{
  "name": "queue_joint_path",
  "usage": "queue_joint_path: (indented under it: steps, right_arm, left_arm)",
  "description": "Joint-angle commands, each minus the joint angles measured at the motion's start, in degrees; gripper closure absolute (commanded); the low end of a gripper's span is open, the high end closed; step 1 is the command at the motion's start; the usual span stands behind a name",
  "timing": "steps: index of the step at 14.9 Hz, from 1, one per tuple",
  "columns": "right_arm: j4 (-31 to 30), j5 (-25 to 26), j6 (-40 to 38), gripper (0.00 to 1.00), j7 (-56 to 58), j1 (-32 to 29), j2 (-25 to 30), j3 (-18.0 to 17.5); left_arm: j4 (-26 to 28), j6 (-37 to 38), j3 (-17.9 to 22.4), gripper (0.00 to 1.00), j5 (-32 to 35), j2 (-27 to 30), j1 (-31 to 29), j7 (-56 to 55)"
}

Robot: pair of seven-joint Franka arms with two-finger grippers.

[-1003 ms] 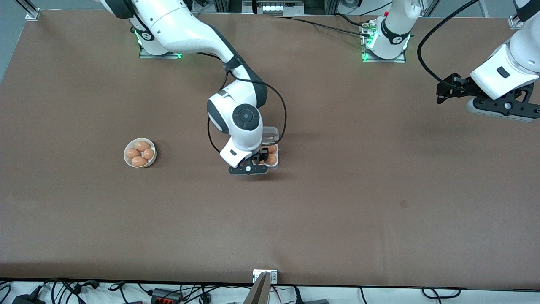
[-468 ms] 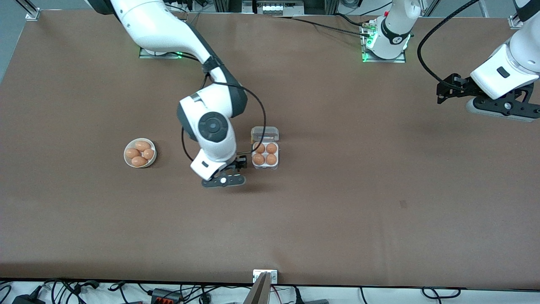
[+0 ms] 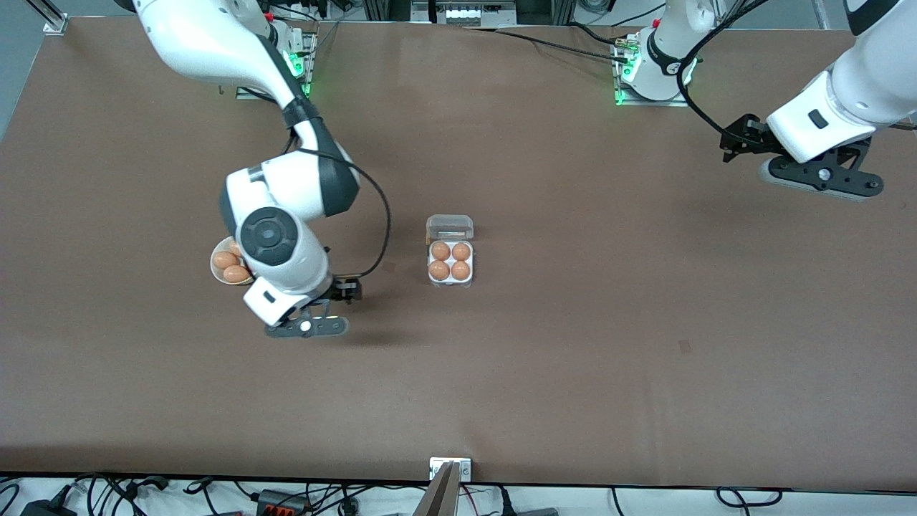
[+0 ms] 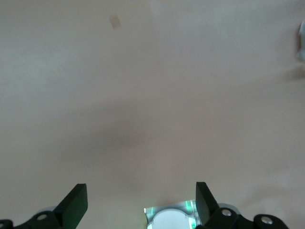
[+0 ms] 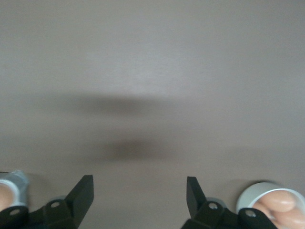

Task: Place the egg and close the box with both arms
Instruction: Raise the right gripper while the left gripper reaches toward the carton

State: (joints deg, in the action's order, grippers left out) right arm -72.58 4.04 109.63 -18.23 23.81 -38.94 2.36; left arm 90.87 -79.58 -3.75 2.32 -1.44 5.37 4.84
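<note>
Front view: the box (image 3: 450,261) sits mid-counter with an egg (image 3: 440,270) in each of its four cells and its lid up, so only closing is left. The right claw (image 3: 337,301), released and empty, hangs between box and bowl (image 3: 217,275). The left claw (image 3: 738,143), also released, waits over bare counter (image 3: 573,373) well apart from the box.

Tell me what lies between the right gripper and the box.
Nothing: the front view shows only bare table between the right gripper, which is open and empty, and the box.
</note>
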Motion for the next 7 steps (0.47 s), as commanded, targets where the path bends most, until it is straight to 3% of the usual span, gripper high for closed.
queue_joint_path:
  steps: [1,2,3,4,5,7]
  right_arm:
    - [-0.46,-1.14,-3.36,0.12,5.21,-4.46,2.81,-0.69]
    - [-0.81,-1.23,-4.42,0.12,7.05,-5.78,3.86,-0.69]
    - [-2.29,-1.23,-4.52,0.11,8.46,-7.19,5.35,-0.69]
    - [-4.57,-1.23,-4.43,0.08,9.25,-8.68,7.37,-0.69]
    - [-6.68,-1.31,-4.08,0.0,9.35,-10.44,9.39,-0.69]
    - [-9.24,-1.32,-4.6,0.0,10.75,-12.99,12.56,-0.69]
  left_arm:
    - [-1.31,2.85,-0.2,0.17,-0.12,-0.84,0.08,0.97]
    - [-1.22,3.11,-0.29,0.45,-0.99,-0.84,0.08,0.53]
    - [-1.22,4.33,-0.29,0.66,-2.39,-0.84,0.08,0.61]
    - [-1.22,5.82,-0.29,0.8,-4.5,-1.02,0.08,0.44]
    - [-1.22,6.53,-0.29,0.91,-5.39,-1.02,0.08,0.35]
    - [-1.31,7.15,-0.47,0.99,-5.57,-1.02,0.34,0.26]
